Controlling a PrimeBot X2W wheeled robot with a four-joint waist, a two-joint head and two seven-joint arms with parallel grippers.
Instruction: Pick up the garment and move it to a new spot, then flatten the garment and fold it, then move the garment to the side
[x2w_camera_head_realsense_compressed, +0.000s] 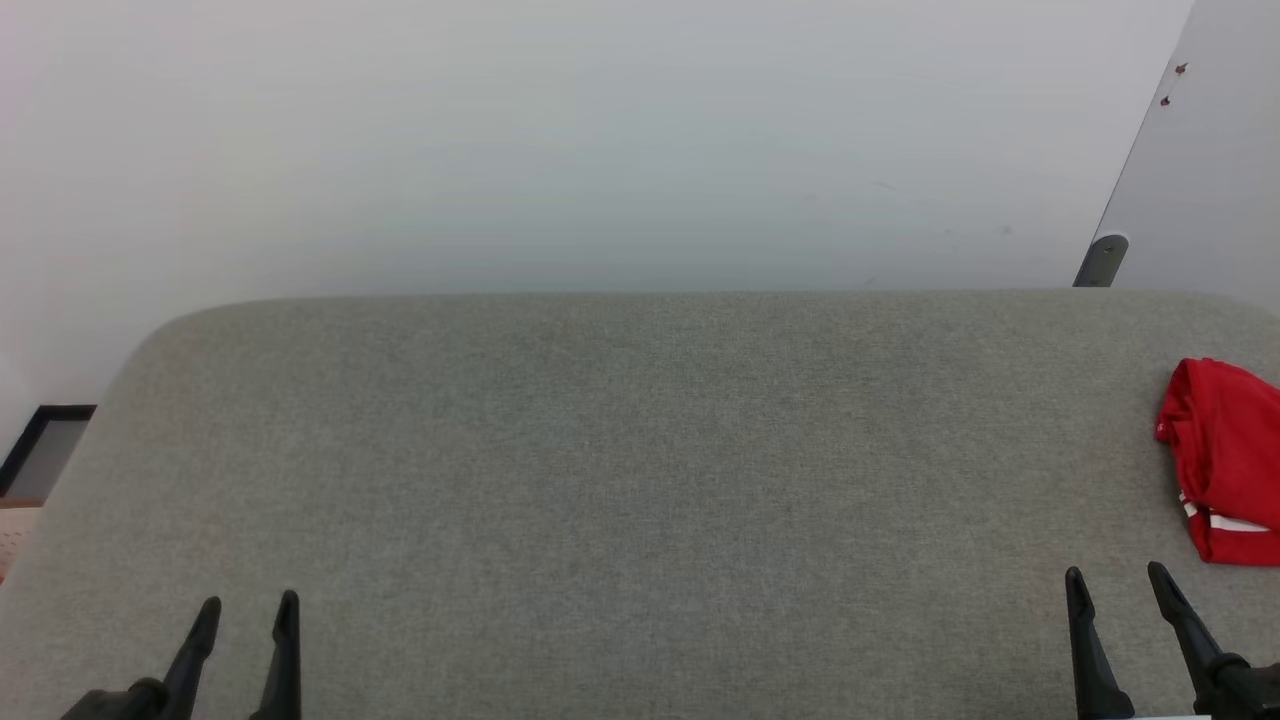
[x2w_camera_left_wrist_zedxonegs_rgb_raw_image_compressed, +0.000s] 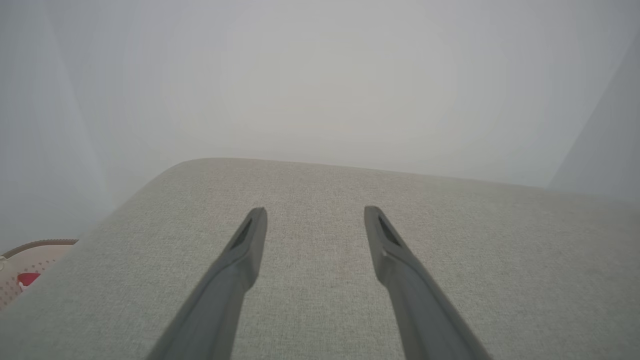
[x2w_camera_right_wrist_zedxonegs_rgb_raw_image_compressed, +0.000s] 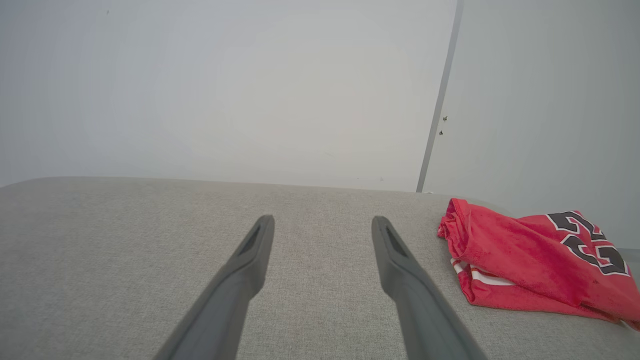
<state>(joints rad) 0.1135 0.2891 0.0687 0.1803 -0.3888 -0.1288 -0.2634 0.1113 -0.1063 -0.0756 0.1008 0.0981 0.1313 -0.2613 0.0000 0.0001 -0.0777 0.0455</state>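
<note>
At lower left, your left gripper (x2w_camera_head_realsense_compressed: 250, 598) hangs released over the grey fabric-covered counter (x2w_camera_head_realsense_compressed: 640, 450); your right gripper (x2w_camera_head_realsense_compressed: 1115, 568) is spread and empty too. Just right of it, at the counter's edge, lies the crumpled red jersey garment with black-and-white numerals (x2w_camera_head_realsense_compressed: 1225, 450). It looks soft, light and floppy, so pinch a raised fold.

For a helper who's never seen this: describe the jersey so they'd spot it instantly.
Start at the grey table. At its right edge, beyond the right tool, lies a crumpled jersey. It's bright red with black-and-white numbers, on plain grey.
</note>
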